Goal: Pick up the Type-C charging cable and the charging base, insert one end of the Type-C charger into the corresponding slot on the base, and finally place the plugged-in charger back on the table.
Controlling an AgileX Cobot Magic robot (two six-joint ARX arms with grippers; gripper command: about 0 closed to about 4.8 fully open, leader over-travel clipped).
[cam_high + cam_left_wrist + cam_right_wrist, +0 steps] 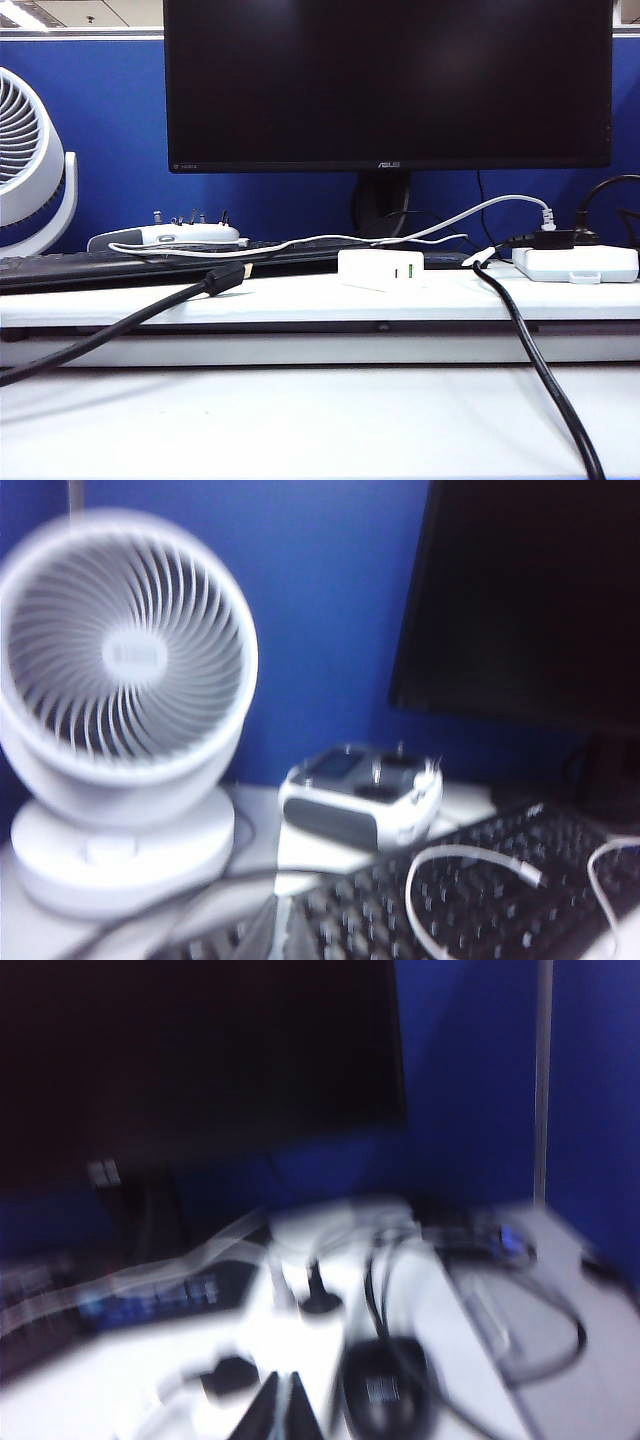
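On the ledge, white charging base [380, 268], green port; left end effector [262, 932], right end effector [283, 1410] closed, empty

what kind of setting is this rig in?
Most likely an office cubicle desk: an ASUS monitor stands before a blue partition wall, with a black keyboard and a white desk fan on the raised ledge. Neither the left gripper nor the right gripper shows clearly.

No arm shows in the exterior view. Left gripper [272, 930]: dark fingertips at the wrist view's edge, pressed together, holding nothing. Right gripper [282, 1410]: blurred, fingertips together, likewise empty.
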